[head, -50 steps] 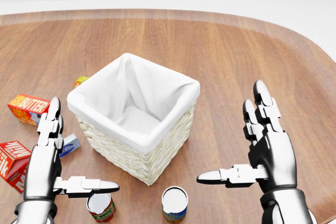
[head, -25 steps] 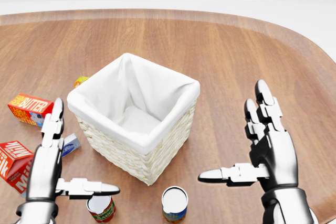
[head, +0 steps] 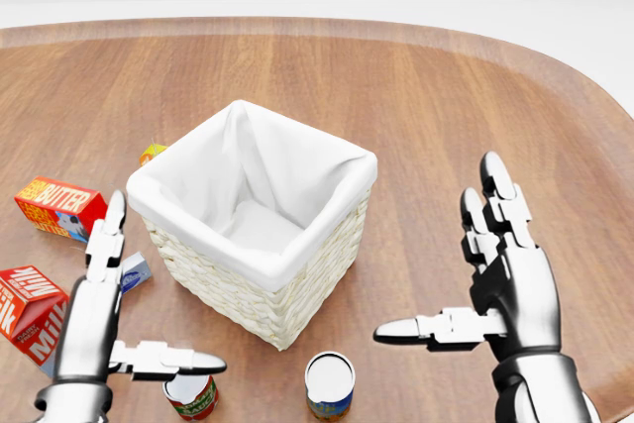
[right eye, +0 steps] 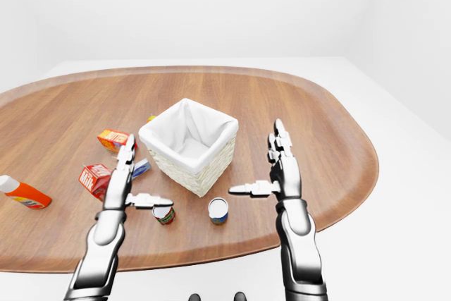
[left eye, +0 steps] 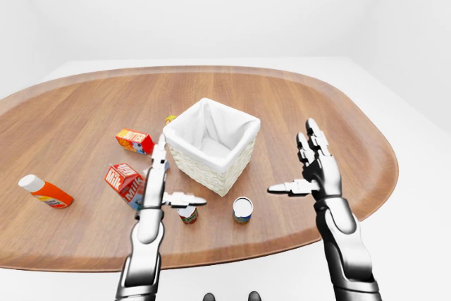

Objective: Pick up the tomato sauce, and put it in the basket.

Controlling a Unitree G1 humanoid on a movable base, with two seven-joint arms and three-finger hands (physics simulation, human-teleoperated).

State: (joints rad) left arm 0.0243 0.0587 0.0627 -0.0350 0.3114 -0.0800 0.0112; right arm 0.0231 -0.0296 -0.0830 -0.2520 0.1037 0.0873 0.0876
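Wicker basket [head: 260, 284] with a white cloth liner sits mid-counter [head: 416, 86], and both my hands are floating just at its 6 o'clock side in the head view. Left hand [head: 94, 329] is spread wide, fingers up and thumb poking out sideways, right over the tomato sauce can [head: 192, 394]. That's the small one with the red and green label, standing upright at about 7 o'clock from the basket, not gripped by anything. Right hand [head: 495, 289] is just as wide open, holding nothing, off at roughly 4 o'clock from the basket. Between the hands there's a second can [head: 329, 384] with a blue label, also upright. Over at 9 o'clock I've got a butter box [head: 57, 206] and a milk carton [head: 30, 312], and the left-eye view shows an orange bottle [left eye: 44, 191] lying way out near the counter's edge.
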